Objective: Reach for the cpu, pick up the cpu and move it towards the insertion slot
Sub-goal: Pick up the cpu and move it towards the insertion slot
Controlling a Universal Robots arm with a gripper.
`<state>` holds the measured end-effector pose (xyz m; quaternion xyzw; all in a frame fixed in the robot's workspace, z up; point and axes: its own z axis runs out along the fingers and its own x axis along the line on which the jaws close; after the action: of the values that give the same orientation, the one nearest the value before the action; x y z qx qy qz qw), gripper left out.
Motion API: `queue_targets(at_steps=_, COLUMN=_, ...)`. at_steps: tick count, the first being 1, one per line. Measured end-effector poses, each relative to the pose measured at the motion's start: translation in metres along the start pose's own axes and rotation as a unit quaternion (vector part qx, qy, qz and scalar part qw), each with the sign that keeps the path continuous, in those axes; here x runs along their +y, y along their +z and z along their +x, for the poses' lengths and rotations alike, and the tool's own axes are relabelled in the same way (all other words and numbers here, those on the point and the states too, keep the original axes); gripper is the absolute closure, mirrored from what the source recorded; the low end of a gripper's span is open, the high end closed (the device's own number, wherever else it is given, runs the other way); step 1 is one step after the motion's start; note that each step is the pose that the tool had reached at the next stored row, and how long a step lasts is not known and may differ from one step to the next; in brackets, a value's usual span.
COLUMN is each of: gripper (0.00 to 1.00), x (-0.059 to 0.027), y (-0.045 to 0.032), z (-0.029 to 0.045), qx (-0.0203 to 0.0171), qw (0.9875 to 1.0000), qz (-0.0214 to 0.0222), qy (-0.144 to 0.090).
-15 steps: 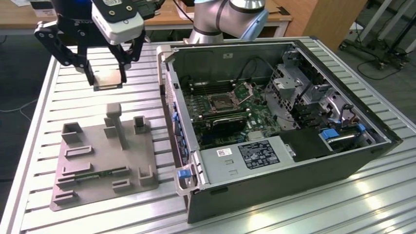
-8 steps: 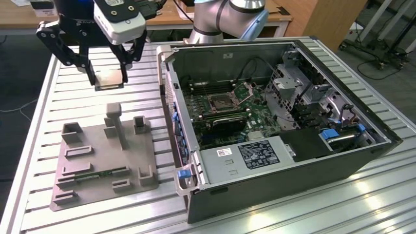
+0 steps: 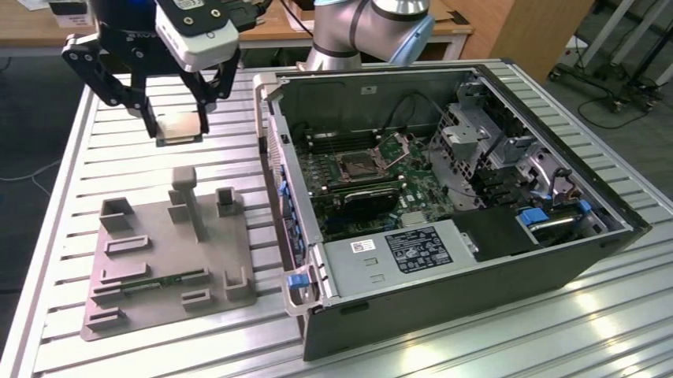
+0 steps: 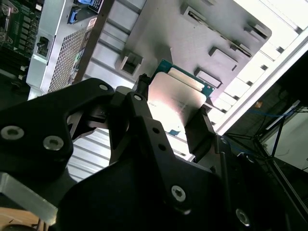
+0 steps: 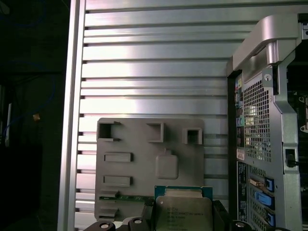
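Observation:
The cpu (image 3: 179, 124), a flat square chip with a silvery top and thin green rim, hangs in the air above the slatted table, to the exterior view's left of the open computer case. My gripper (image 3: 176, 132) is shut on it, one black finger on each side edge. Both wrist views show the cpu (image 4: 179, 96) (image 5: 183, 210) clamped between the fingers (image 4: 200, 126), above the grey fixture tray. The insertion slot (image 3: 363, 164), a dark square framed in shiny metal, lies on the motherboard inside the case, with its hinged plate (image 3: 401, 146) raised.
The grey fixture tray (image 3: 158, 236) (image 5: 144, 144) lies on the table and holds a green memory stick (image 3: 158, 282). The case wall (image 3: 276, 157) (image 5: 262, 120) stands between the gripper and the motherboard. Drive cages and cables fill the case at the exterior view's right.

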<state>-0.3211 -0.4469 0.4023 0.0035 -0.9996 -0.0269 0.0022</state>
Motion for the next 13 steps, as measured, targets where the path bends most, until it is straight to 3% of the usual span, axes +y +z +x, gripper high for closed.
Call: queue_targets(at_steps=13, gripper=0.46, x=-0.0001, y=0.0000, z=-0.0077, qx=-0.0001, qw=1.0000, qz=-0.0001, qy=0.000)
